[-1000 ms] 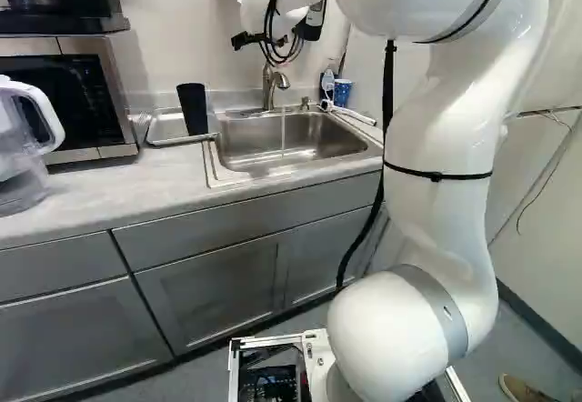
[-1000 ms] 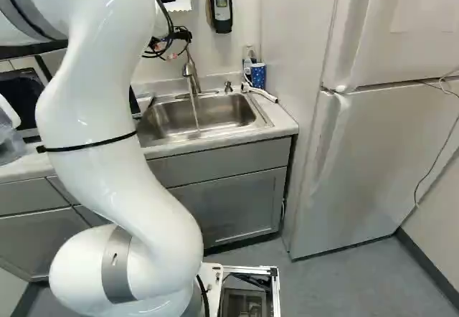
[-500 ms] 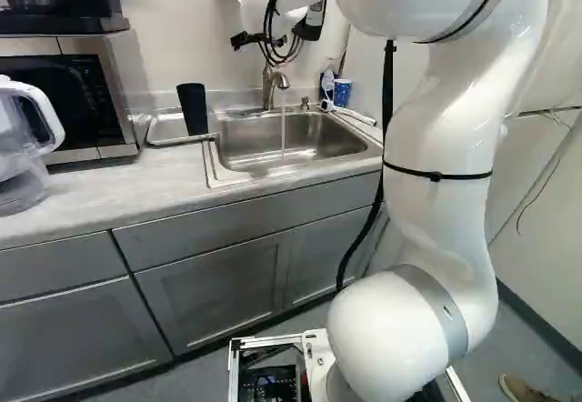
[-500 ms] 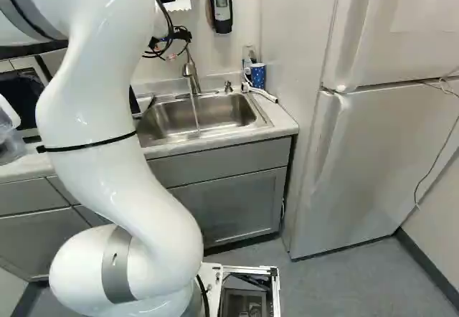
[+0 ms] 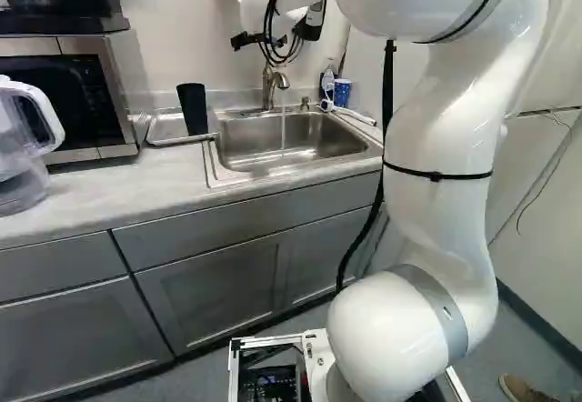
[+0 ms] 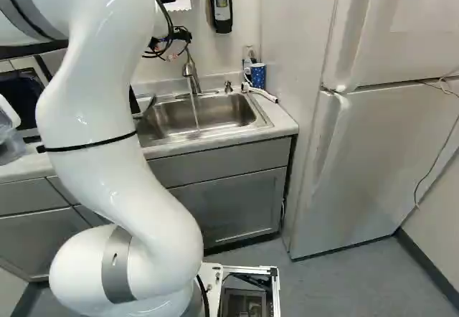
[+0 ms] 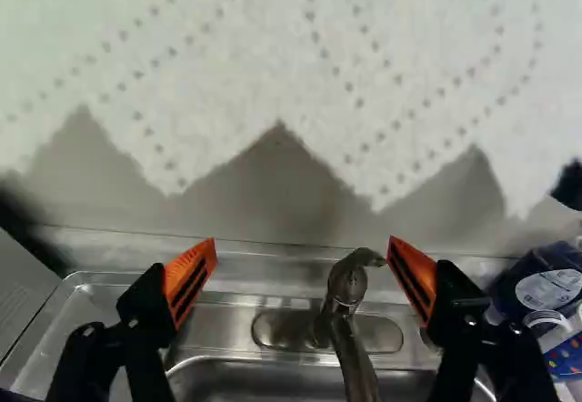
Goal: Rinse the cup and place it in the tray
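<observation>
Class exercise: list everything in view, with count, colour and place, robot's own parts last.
Tall cup: one, black, at the tray
Tray: one, silver, beside the sink
Sink: one, steel, in the counter
Faucet: one, metal, behind the sink
Water: one stream, clear, falling into the sink
Patterned cup: one, blue, behind the sink
Dispenser: one, mostly black, on the wall
Paper towel: one, white, ahead of the gripper
Microwave: one, black and silver, on the counter
Pitcher: one, clear, on the counter
Counter: one, pale grey, above the cabinets
Cabinets: several, grey
Fridge: one, white, beside the counter
Arm: one, white
Gripper: one, black, orange pads, open
</observation>
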Available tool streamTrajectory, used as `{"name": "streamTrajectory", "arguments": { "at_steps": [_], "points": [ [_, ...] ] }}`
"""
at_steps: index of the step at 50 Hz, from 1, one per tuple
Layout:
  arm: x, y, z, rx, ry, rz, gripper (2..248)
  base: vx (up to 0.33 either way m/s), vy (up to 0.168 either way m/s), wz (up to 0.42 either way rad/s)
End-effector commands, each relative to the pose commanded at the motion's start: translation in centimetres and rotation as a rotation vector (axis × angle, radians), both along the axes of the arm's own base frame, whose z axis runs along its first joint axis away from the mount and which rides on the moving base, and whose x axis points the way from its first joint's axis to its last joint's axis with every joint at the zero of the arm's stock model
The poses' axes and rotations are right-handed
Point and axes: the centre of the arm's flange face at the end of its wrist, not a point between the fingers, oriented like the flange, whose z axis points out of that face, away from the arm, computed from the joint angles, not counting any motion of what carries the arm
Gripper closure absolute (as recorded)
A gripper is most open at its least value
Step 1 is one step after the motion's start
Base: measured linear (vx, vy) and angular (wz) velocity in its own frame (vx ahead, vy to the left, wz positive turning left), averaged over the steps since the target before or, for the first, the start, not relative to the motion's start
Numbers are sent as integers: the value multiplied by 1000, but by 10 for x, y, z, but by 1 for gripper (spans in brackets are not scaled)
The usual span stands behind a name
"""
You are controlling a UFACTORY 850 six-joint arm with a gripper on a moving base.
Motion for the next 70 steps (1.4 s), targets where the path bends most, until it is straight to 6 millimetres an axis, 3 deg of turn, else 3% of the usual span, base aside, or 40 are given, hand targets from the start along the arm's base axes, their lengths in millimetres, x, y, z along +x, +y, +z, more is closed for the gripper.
{"name": "streamTrajectory", "arguments": {
  "at_steps": [47, 70],
  "points": [
    [-2, 0, -1, -4, 11, -1, 3, 0, 0, 0],
    [18, 11, -2, 4, -12, 9, 3, 0, 0, 0]
  ]
}}
